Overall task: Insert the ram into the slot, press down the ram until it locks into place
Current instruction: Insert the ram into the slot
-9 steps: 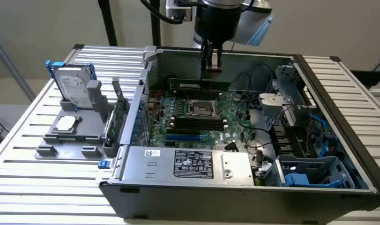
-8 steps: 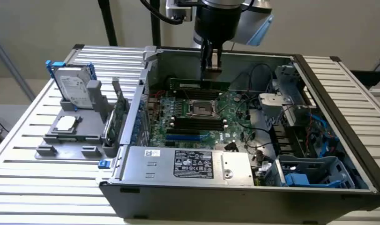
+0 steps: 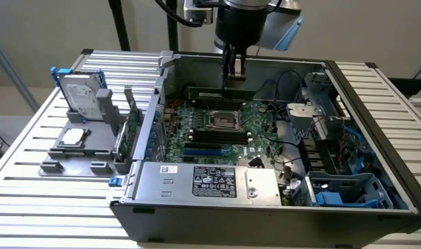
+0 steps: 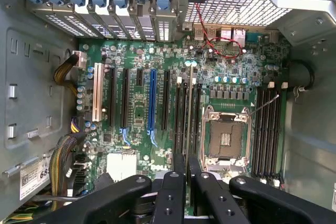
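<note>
In the exterior view, the ram (image 3: pixel 220 94) is held up on its edge inside the computer case (image 3: pixel 266 207). The gripper (image 3: pixel 232 72) is closed on its top edge, near the middle.

In the wrist view, the ram (image 4: pixel 189 108) is seen as 1 thin line between the fingers of the gripper (image 4: pixel 187 162). It is lined up over the slot (image 4: pixel 179 119), beside the metal socket (image 4: pixel 226 137). Whether they touch cannot be told.

The ram is likely light, stiff and easily broken, so it is best held by its edges.

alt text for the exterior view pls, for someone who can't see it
The gripper holds the ram by its top edge, level, over the motherboard inside an open computer case. Beside the processor socket lie black slots. At the exterior view's left, a grey stand carries a hard drive.
</note>
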You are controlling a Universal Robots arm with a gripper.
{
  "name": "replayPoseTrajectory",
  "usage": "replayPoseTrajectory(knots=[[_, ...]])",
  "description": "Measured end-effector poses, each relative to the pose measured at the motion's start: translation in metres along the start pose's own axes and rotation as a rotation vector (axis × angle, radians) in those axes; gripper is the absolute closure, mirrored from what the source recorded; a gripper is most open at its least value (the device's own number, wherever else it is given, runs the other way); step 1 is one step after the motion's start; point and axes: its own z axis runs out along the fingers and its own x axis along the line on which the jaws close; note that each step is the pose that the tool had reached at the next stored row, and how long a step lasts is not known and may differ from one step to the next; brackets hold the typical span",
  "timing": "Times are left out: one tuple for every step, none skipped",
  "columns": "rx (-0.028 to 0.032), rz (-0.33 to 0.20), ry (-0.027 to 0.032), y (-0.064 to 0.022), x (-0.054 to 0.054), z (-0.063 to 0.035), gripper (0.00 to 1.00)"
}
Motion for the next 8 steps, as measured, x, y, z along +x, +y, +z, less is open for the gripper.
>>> replayPoseTrajectory(knots=[[0.0, 0.0, 0.0001, 0.0, 0.0, 0.0, 0.86], [0.0, 0.0, 0.0, 0.0, 0.0, 0.0, 0.86], [-0.0001, 0.0, 0.0001, 0.0, 0.0, 0.0, 0.86], [0.0, 0.0, 0.0, 0.0, 0.0, 0.0, 0.86], [-0.0001, 0.0, 0.0001, 0.0, 0.0, 0.0, 0.86], [0.0, 0.0, 0.0, 0.0, 0.0, 0.0, 0.86], [0.0, 0.0, 0.0001, 0.0, 0.0, 0.0, 0.86], [-0.0001, 0.0, 0.0001, 0.0, 0.0, 0.0, 0.86]])
